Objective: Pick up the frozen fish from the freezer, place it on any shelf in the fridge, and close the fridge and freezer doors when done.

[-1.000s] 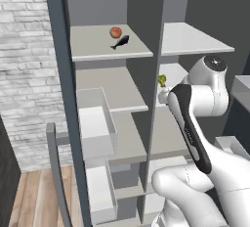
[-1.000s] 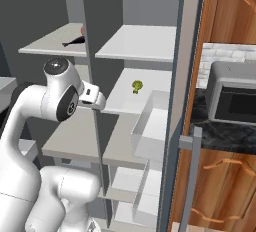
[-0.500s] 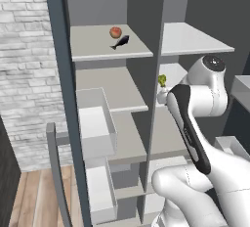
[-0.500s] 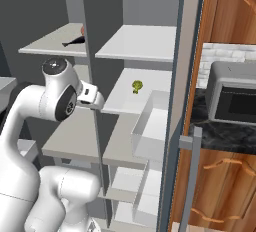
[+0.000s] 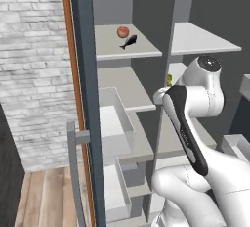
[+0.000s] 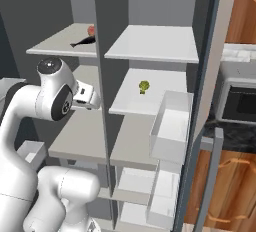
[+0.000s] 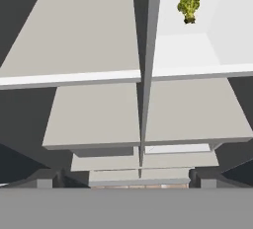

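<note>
The tall cabinet stands with both doors open: the freezer door on the left carries one grey bar handle, the fridge door on the right one too. One frozen fish lies on the top freezer shelf just beside one red fruit, and one green leafy lump sits on the second fridge shelf. The gripper is in front of the divider, well below the fish; its two fingertips are spread apart and hold nothing.
</note>
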